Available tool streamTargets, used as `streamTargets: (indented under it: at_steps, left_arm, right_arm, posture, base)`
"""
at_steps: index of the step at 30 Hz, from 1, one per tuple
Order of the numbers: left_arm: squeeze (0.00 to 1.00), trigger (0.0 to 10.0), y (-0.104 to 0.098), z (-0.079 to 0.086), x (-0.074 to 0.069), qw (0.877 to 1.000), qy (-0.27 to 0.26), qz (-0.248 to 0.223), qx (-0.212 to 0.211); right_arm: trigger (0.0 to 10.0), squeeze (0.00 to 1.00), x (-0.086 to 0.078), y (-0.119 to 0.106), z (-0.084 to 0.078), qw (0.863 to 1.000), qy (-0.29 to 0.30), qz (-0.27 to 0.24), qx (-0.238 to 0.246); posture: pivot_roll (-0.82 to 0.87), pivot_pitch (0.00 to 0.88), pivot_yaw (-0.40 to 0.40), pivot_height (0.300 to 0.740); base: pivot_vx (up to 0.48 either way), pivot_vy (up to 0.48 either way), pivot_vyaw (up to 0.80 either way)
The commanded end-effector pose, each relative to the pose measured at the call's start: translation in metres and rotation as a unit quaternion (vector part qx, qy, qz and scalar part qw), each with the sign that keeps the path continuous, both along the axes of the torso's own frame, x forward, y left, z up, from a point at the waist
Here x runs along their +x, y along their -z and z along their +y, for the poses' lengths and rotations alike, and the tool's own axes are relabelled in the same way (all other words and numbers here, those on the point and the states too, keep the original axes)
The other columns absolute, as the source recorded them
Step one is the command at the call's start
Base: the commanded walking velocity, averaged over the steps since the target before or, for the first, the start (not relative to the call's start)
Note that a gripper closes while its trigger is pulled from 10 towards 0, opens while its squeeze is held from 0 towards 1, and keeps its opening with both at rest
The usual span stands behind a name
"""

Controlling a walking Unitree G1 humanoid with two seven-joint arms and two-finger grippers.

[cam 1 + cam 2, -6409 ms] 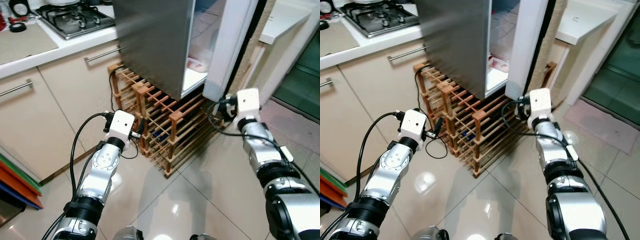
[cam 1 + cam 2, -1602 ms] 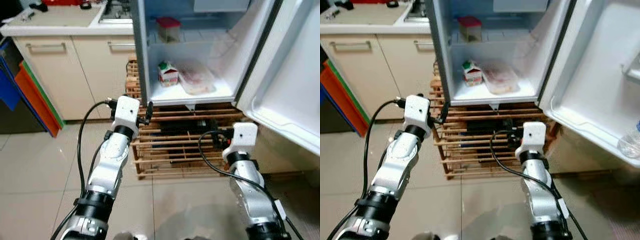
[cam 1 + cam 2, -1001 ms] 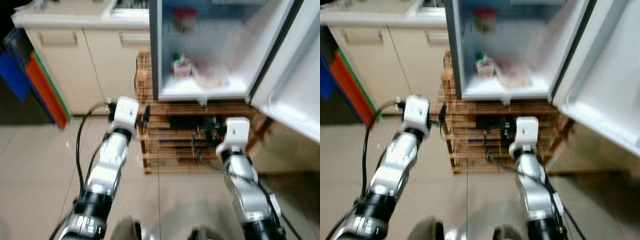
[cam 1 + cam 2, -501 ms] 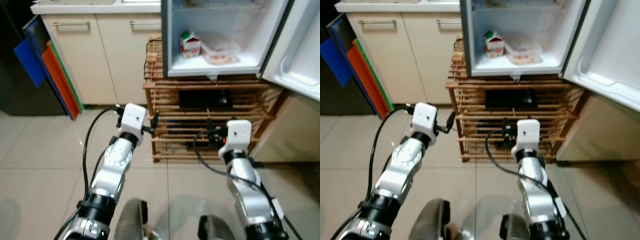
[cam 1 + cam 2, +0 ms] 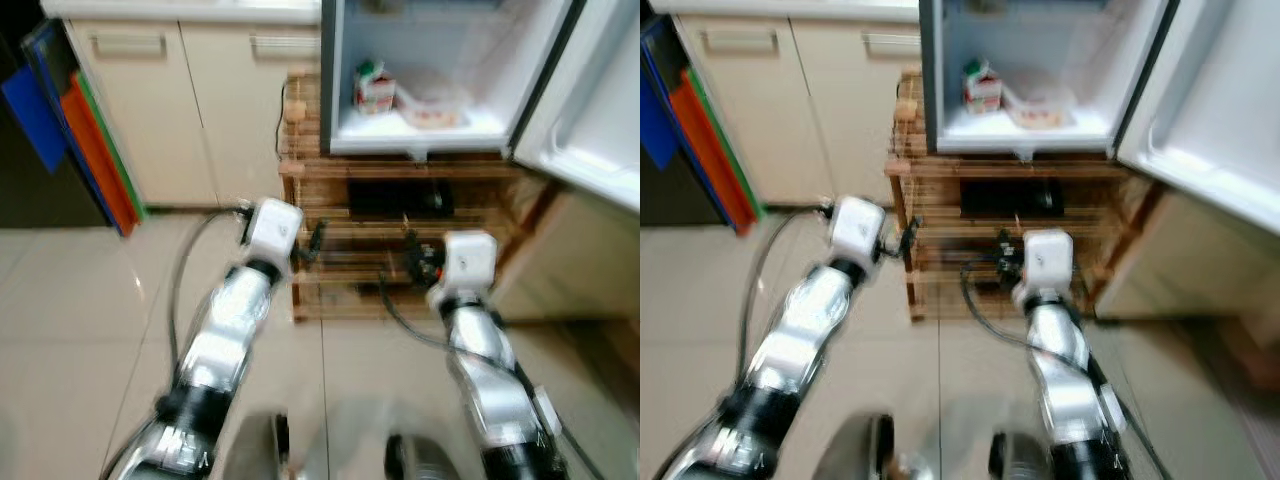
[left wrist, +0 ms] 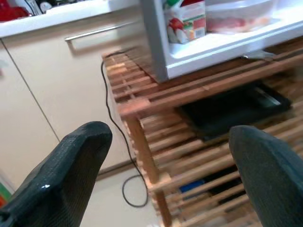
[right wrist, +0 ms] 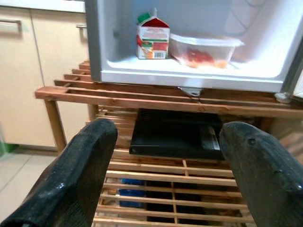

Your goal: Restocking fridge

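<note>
Nearest, above the tiled floor (image 5: 80, 330), the left claw (image 5: 313, 243) and the right claw (image 5: 1002, 262) are held out in front of the wooden rack (image 5: 940, 190), each with its fingers spread wide and nothing between them. Beyond the rack, which carries a flat black object (image 7: 175, 134) on its upper slats, the fridge (image 5: 1025, 135) is seen standing on top with its door (image 5: 1215, 110) swung open. On its bottom shelf a small carton (image 7: 153, 40) is set just beside a clear lidded food container (image 7: 204, 49), while cream cabinets (image 5: 180, 110) are seen to the left.
</note>
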State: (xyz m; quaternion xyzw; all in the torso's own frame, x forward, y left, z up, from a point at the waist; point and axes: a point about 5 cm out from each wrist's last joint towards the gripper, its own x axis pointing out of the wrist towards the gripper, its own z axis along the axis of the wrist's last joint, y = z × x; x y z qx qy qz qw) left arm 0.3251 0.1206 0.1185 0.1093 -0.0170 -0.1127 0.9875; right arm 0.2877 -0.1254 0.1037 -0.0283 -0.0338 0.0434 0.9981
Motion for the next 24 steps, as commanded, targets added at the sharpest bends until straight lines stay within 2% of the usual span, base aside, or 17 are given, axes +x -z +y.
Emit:
streamTargets:
  at_steps: [1,5,16,22,24]
  left_arm:
    - [0.00,10.0,-0.001,-0.012,-0.001,1.000,0.020,0.000,-0.009]
    - [0.00,10.0,-0.002,-0.019,-0.002,0.999,0.035,-0.002,-0.012]
    - [0.00,10.0,-0.010,-0.023,0.000,0.998,0.060,-0.022,-0.001]
    - [0.00,10.0,-0.014,-0.025,-0.002,0.996,0.075,-0.041,0.006]
    - [0.00,10.0,-0.015,-0.024,-0.002,0.996,0.073,-0.043,0.000]
  right_arm:
    - [10.0,0.00,-0.001,0.002,-0.013,1.000,0.022,0.006,0.003]
    - [10.0,0.00,-0.003,0.004,-0.014,1.000,0.024,0.010,0.003]
    - [10.0,0.00,-0.002,0.005,-0.019,0.999,0.030,0.012,-0.003]
    - [10.0,0.00,0.003,-0.014,-0.026,0.997,0.069,-0.045,-0.014]
    - [10.0,0.00,0.007,-0.021,-0.024,0.996,0.063,-0.057,-0.017]
  posture:
    - [0.06,0.056,0.029,0.645]
    - [0.06,0.056,0.038,0.645]
    - [0.06,0.048,0.036,0.645]
    - [0.06,0.047,0.040,0.645]
    - [0.06,0.051,0.046,0.645]
  base:
    - [0.480,0.000,0.00]
    - [0.480,0.000,0.00]
    - [0.480,0.000,0.00]
    - [0.480,0.000,0.00]
    - [0.201,0.000,0.00]
